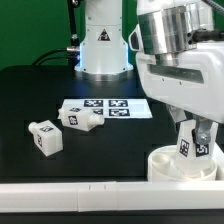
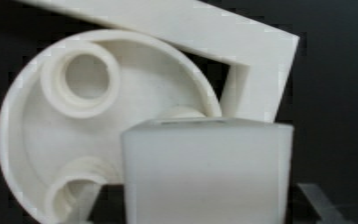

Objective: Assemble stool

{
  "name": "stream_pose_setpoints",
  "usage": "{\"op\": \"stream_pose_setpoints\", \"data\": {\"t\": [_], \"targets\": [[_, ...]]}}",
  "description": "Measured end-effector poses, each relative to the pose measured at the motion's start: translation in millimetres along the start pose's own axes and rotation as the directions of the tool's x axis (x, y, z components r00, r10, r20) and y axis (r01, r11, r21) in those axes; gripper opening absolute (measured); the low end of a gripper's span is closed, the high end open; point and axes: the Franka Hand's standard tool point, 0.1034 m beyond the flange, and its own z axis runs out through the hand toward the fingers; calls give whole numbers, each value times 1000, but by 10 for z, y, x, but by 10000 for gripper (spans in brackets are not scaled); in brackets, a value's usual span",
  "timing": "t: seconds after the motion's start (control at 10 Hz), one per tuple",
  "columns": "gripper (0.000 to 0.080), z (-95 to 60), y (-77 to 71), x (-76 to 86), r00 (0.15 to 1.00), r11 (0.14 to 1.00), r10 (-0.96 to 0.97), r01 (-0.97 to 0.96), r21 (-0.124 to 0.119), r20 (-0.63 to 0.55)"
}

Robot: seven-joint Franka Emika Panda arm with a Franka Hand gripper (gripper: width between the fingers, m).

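The stool's round white seat (image 1: 168, 163) lies at the front right of the black table. My gripper (image 1: 194, 134) is shut on a short white leg (image 1: 192, 147) with black-and-white tags and holds it upright right over the seat. In the wrist view the held leg (image 2: 202, 165) fills the foreground, in front of the seat (image 2: 51, 135), whose round socket (image 2: 83, 78) faces me. Whether the leg touches the seat cannot be told. Two more legs lie loose on the table, one (image 1: 44, 138) at the exterior view's left and one (image 1: 81, 120) beside the marker board.
The marker board (image 1: 108, 107) lies flat in the middle of the table. A white bar (image 1: 80, 193) runs along the front edge, and its angled white corner piece (image 2: 220, 40) stands against the seat. The arm's base (image 1: 103, 45) is at the back.
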Motion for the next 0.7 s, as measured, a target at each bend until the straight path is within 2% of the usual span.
{"op": "stream_pose_setpoints", "data": {"t": [0.2,0.4,0.5,0.6,0.7], "targets": [[335,20,-33,5,937,937,348,-348,-7,40],[335,23,-33,-1,940,941,337,-337,-6,46],[386,26,-30,-3,945,946,325,-325,-5,46],[564,26,-30,-4,948,949,316,-316,-5,46],[564,6,-31,-7,989,990,142,-142,-2,47]]}}
